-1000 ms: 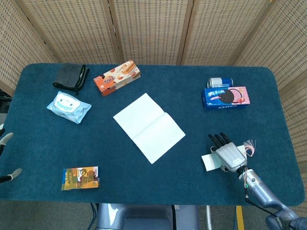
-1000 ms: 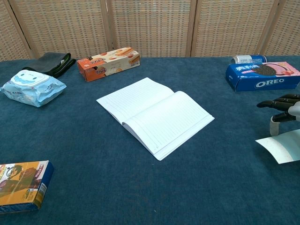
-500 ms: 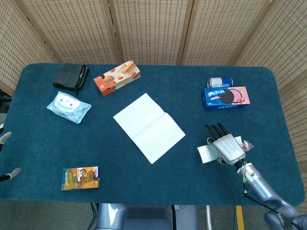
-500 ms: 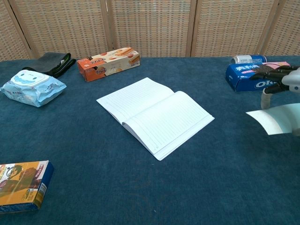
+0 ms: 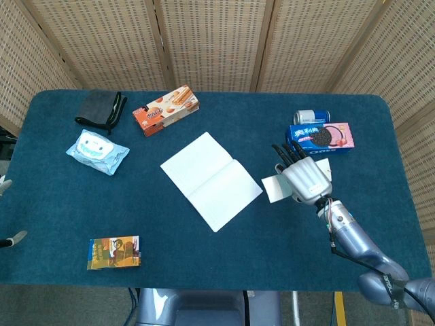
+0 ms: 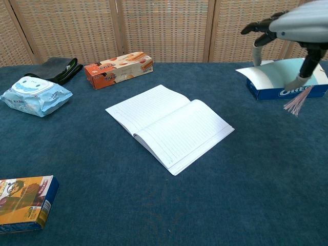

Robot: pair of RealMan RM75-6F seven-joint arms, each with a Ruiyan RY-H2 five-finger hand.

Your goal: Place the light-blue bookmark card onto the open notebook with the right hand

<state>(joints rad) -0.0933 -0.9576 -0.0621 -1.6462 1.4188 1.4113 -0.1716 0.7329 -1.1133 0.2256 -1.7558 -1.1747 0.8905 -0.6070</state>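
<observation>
The open white notebook [image 5: 211,180] [image 6: 169,125] lies flat at the table's middle. My right hand [image 5: 304,178] [image 6: 294,23] hangs in the air just right of it and holds the light-blue bookmark card [image 5: 273,188] [image 6: 277,74] under its fingers. The card's left end sticks out toward the notebook's right edge, and its pink tassel [image 6: 296,102] dangles below the hand. The card is off the table and apart from the notebook. Of my left hand [image 5: 7,210], only two spread fingertips show at the far left edge of the head view, holding nothing.
A blue Oreo box [image 5: 319,138] [image 6: 287,92] and a can [image 5: 311,116] sit behind the right hand. At the back left are an orange biscuit box [image 5: 165,110], a wipes pack [image 5: 97,151] and a black cloth [image 5: 100,109]. A small box [image 5: 113,252] lies front left.
My right hand has lifted the card off the table near the front right and carried it up and leftward, close to the notebook's right edge.
</observation>
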